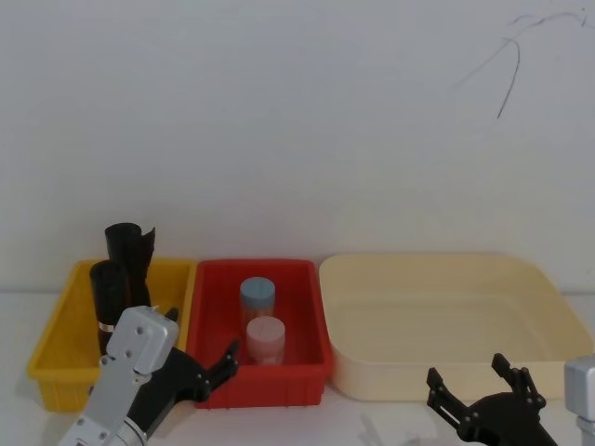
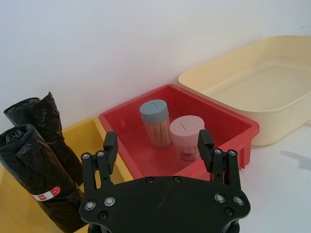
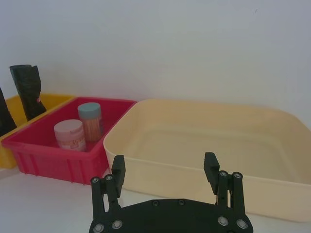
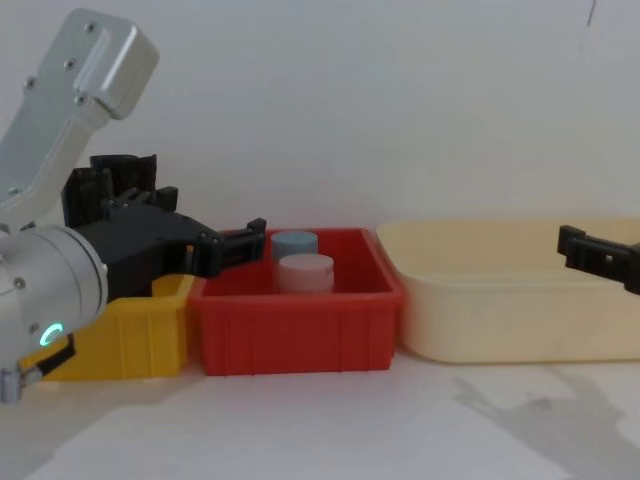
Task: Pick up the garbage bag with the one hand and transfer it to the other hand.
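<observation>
Black plastic garbage bag roll (image 2: 39,170), red-and-white sticker (image 2: 46,195) illegible, stands in yellow plastic bin (image 1: 54,348) on white table (image 4: 300,430); black left gripper (image 2: 158,144), black right gripper (image 3: 164,162) both released.

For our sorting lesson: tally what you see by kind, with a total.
Plastic bins: 3 (yellow bin, red bin, cream bin)
Black plastic bag rolls: 2 (stickered garbage bag, flared unstickered roll)
Lidded round jars: 2 (blue-lidded jar, pink-lidded jar)
Black two-finger grippers: 2 (left gripper, right gripper)
Total: 9
</observation>
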